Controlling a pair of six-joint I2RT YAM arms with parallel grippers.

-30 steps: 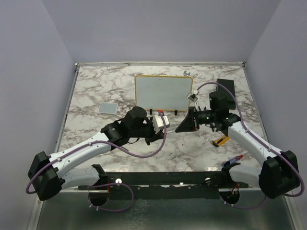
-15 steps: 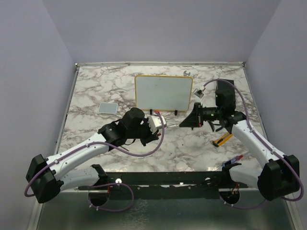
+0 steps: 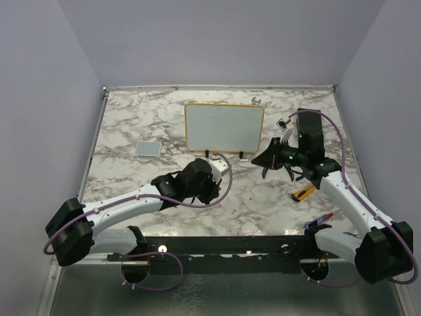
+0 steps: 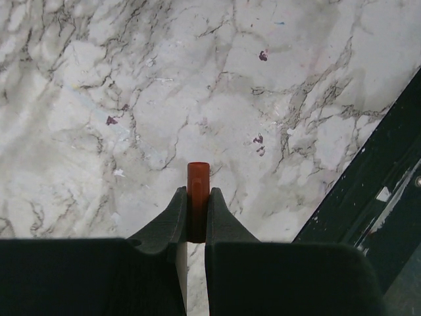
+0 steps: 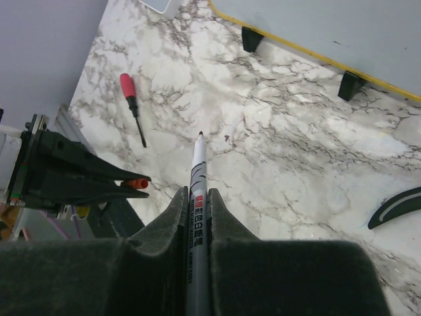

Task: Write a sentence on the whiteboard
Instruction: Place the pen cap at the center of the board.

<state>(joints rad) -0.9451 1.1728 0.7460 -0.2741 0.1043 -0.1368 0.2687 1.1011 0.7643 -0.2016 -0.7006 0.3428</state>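
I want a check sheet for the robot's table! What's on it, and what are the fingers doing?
Surface: marble-pattern table, a few small dark specks.
Job's things: whiteboard upright on black feet, no writing that I can make out; marker uncapped, tip not touching the board.
Clutter: grey pad, red screwdriver, yellow tool.
Grippers: left gripper fingers shut on red-orange cap; right gripper fingers shut on the marker.
Cables: purple cable loops along each arm.
Surroundings: plain pale walls.
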